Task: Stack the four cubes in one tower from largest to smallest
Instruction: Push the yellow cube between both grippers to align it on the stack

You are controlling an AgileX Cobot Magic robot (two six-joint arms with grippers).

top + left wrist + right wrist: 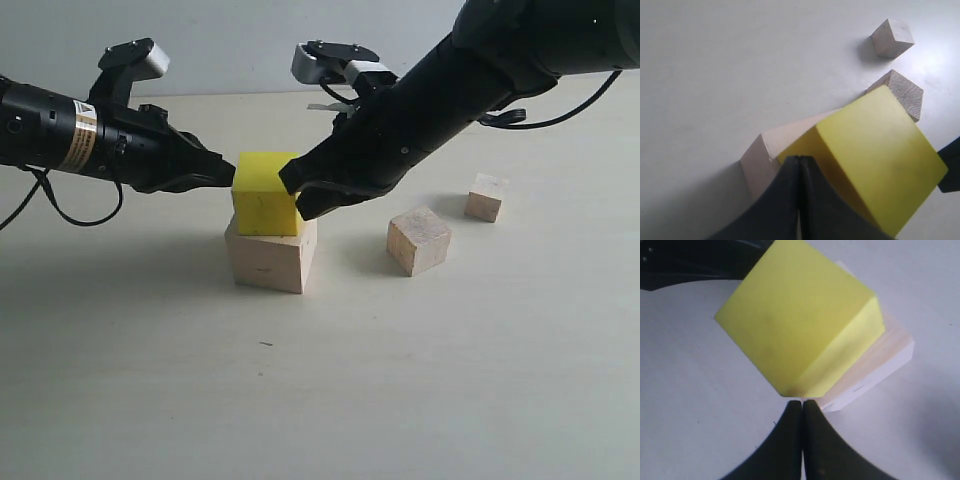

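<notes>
Obs.: yellow cube point(265, 192) sits on the large wood cube point(268, 258), near mid-bench point(400, 390). It is twisted against the base and not centred; the wrist views show bare wood exposed along more than one side. Medium wood cube point(418, 240) and small wood cube point(486, 197) stand on the bench off to the right, apart from the stack and from each other.

Left gripper point(225, 170): jaws pressed together, holding nothing, tip at the yellow cube's left face. Right gripper point(292, 182): also pressed together and empty, tip at a corner of the yellow cube on the opposite side (contact likely, but too close to say for certain).

Step, as judged: squaring the yellow cube between two closed tips.

Risks:
- A push landing on a corner would spin the cube rather than slide it, worsening the twist.
- Unequal pressure from the two sides could shove it past the base edge and tip it off.
- A low push could drag the large cube too.
- The right arm passes close above the medium cube, so a sweep could knock it.
- Leftover offset would make the upper cubes lean.
</notes>
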